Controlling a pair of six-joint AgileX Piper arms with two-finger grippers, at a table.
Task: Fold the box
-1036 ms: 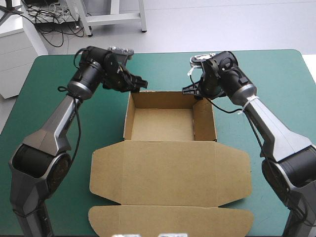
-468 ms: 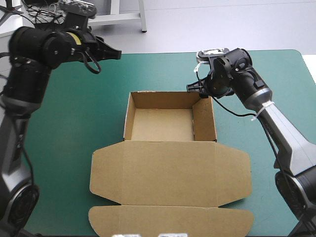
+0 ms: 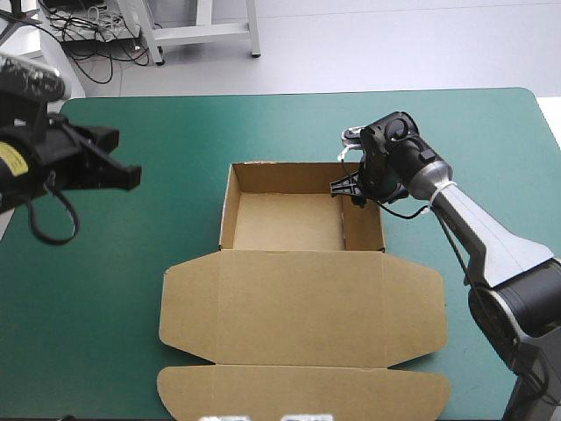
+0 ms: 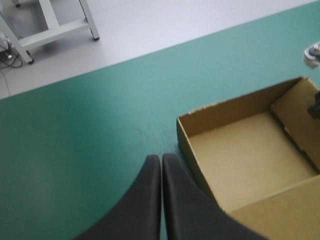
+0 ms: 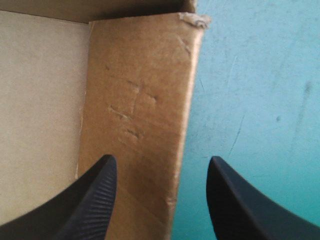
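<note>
The brown box [image 3: 298,307] sits in the middle of the table [image 3: 166,132] as an open tray, its lid [image 3: 302,346] lying flat toward the near edge. The right gripper [image 5: 161,161] hangs over the tray's right wall [image 5: 140,100] near the far corner, its black fingers half open, one over the inside and one over the teal-green cover [image 5: 250,100]. The left gripper [image 4: 161,159] is raised over the table's left side, well apart from the box, its fingers pressed together on nothing.
</note>
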